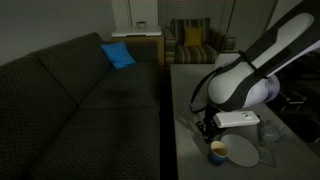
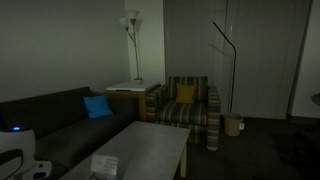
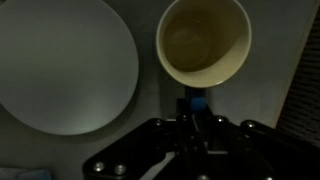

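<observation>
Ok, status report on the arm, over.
Gripper shut close by the mug, small blue bit at its tips, unclear what. Mug upright. White plate beside it, nothing blocking.

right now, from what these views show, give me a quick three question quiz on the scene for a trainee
1. True or false: the gripper stands wide open.
2. In the wrist view, on which side of the cup does the plate lie? A) left B) right C) beneath it
3. What colour is the cushion on the sofa?
Key: 1 false, it is shut; 2 A; 3 blue.
</observation>
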{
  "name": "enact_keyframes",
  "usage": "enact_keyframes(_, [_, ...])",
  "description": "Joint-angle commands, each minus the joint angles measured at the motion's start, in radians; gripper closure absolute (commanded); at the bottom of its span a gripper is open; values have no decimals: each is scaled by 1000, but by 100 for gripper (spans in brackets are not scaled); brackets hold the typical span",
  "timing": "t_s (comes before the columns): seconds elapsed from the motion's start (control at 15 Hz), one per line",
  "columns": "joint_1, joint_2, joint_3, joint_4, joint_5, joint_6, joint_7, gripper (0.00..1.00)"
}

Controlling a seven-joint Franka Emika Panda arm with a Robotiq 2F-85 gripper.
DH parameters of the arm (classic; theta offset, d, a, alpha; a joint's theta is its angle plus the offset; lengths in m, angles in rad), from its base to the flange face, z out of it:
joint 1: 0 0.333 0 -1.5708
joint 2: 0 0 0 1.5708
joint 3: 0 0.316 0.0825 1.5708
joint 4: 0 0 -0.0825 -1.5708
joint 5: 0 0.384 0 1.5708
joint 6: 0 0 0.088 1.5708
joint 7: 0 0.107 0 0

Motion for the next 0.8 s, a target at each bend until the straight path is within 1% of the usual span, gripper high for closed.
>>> enact_keyframes(0.0, [29,-83,-26,-82,-12,8,29,97])
enact_keyframes(0.27, [44,-141,-47,-142,-9,33,55,97])
enact_keyframes(0.73, [44,-196,-141,-244,-1,131,124,97])
